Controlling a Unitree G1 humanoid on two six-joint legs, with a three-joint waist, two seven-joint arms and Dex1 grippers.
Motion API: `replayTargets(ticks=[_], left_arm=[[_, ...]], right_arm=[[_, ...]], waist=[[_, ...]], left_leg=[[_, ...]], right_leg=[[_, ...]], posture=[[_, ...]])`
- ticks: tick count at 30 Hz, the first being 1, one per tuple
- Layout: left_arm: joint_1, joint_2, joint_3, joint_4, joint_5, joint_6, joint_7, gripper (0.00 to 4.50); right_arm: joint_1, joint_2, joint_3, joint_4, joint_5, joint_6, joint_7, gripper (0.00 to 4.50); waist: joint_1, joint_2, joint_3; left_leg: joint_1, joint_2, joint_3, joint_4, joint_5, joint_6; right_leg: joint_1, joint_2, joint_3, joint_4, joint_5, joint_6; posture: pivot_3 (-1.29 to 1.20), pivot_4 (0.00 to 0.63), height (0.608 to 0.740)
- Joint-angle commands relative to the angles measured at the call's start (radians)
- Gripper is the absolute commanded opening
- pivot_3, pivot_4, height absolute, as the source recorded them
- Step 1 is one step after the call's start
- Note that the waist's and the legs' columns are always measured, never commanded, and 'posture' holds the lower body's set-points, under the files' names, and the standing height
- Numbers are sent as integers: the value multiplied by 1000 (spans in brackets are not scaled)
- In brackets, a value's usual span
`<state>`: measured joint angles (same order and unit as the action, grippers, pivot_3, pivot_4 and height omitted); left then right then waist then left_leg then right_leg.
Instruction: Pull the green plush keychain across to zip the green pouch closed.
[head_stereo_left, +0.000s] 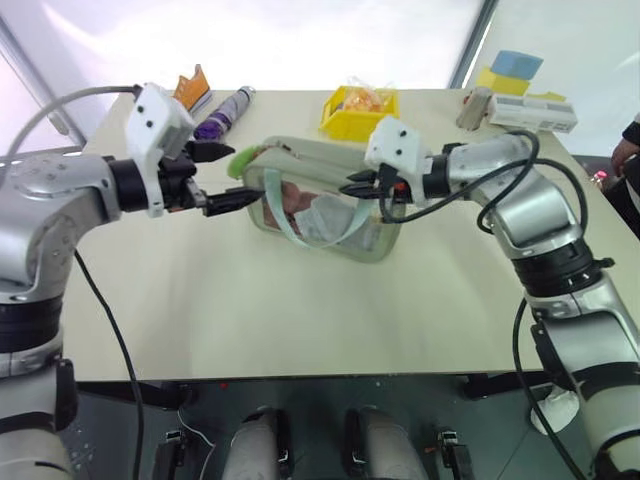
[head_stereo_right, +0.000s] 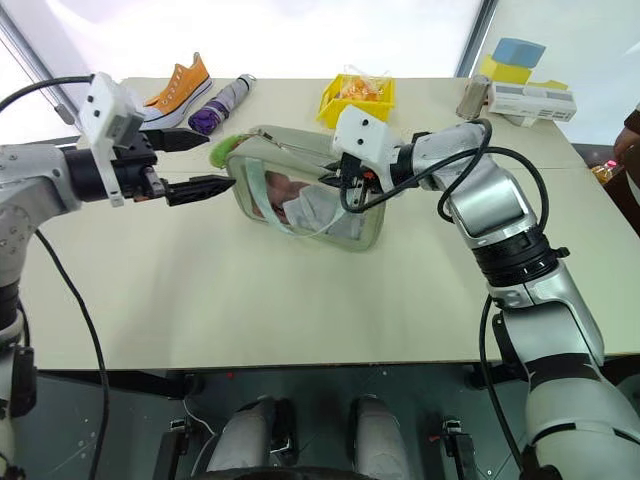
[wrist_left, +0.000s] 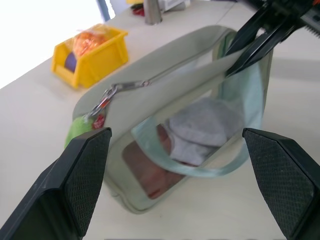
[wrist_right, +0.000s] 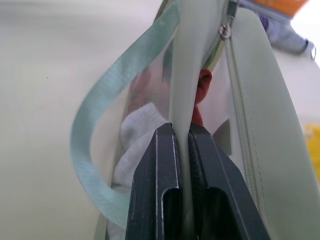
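Observation:
The green pouch (head_stereo_left: 322, 215) lies mid-table with white cloth showing through its clear side and a strap handle (wrist_left: 200, 170) looped over the front. The green plush keychain (head_stereo_left: 242, 160) hangs from the zipper pull (wrist_left: 112, 92) at the pouch's left end. My left gripper (head_stereo_left: 240, 176) is open, with one finger on each side of that left end, close to the keychain and holding nothing. My right gripper (wrist_right: 182, 145) is shut on the pouch's pale fabric rim beside the zipper track, at the right end (head_stereo_left: 348, 188).
A yellow bin (head_stereo_left: 360, 110) with orange contents stands just behind the pouch. A purple folded umbrella (head_stereo_left: 225, 112) and an orange shoe (head_stereo_right: 178, 85) lie at the back left. Boxes (head_stereo_left: 530, 110) and a metal can (head_stereo_left: 475, 108) sit at the back right. A person's hand (head_stereo_left: 627, 150) is at the right edge.

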<state>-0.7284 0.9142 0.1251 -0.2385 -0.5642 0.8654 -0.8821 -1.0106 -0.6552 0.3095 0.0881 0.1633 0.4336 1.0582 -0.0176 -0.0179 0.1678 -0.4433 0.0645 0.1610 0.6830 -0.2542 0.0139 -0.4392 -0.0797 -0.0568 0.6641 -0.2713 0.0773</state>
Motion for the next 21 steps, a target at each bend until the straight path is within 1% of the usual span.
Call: replayTargets(ticks=[1,4,6,9,10,11,12,14,15,18,21], left_arm=[[-3,39,51,17,14,-40,-11,4500],[5,37,53,8,4,-41,-4,4500],[16,28,55,-13,-7,-33,7,4500],[38,21,56,-41,-20,-21,18,4500],[43,22,56,-42,-22,-21,19,4500],[48,24,58,-38,-22,-22,19,4500],[52,28,60,-31,-19,-26,19,4500],[64,46,69,-8,-8,-39,11,4500],[70,55,79,9,-6,-40,7,4500],[110,90,97,35,1,-52,-16,4500],[154,104,99,12,-14,-45,-31,4500]], right_arm=[[2,-35,-45,-51,6,-88,64,35],[76,-44,-40,-108,12,-111,91,35],[94,-39,-40,-119,-1,-109,85,35],[112,-31,-44,-148,8,-46,77,35],[114,-29,-47,-156,14,-24,74,758],[116,-31,-54,-167,21,-4,74,1076],[115,-37,-62,-177,26,10,74,1521],[107,-66,-100,-203,39,51,72,2565],[104,-91,-126,-219,51,80,76,2985],[125,-177,-197,-286,88,155,93,2985],[180,-214,-219,-351,114,208,81,2985]], waist=[[2,0,0],[8,-1,0],[5,-1,0],[1,-1,0],[0,-1,0],[1,-1,0],[1,-1,0],[3,-1,0],[4,0,0],[8,0,0],[6,-1,-1]], left_leg=[[0,0,0,0,0,0],[0,0,0,0,0,0],[0,0,-1,1,0,0],[1,0,-1,1,0,0],[1,0,-1,0,0,0],[1,0,-1,0,0,0],[1,0,-1,0,0,-1],[1,0,-1,0,0,-1],[1,0,-1,0,0,-1],[0,0,-1,0,0,-1],[0,0,-1,0,0,0]], right_leg=[[0,0,0,0,0,0],[1,0,0,0,0,0],[2,-1,0,-1,0,0],[2,0,0,0,0,0],[2,0,0,0,0,0],[1,0,0,0,0,0],[1,0,0,1,0,0],[1,0,0,1,0,0],[1,0,0,0,0,0],[1,0,0,0,0,0],[1,-1,0,-1,0,0]], posture=[[0,150,740],[0,150,740],[0,150,740],[0,150,740],[0,150,740],[0,150,740],[0,150,740],[0,150,740],[0,150,740],[0,150,740],[0,150,740]])
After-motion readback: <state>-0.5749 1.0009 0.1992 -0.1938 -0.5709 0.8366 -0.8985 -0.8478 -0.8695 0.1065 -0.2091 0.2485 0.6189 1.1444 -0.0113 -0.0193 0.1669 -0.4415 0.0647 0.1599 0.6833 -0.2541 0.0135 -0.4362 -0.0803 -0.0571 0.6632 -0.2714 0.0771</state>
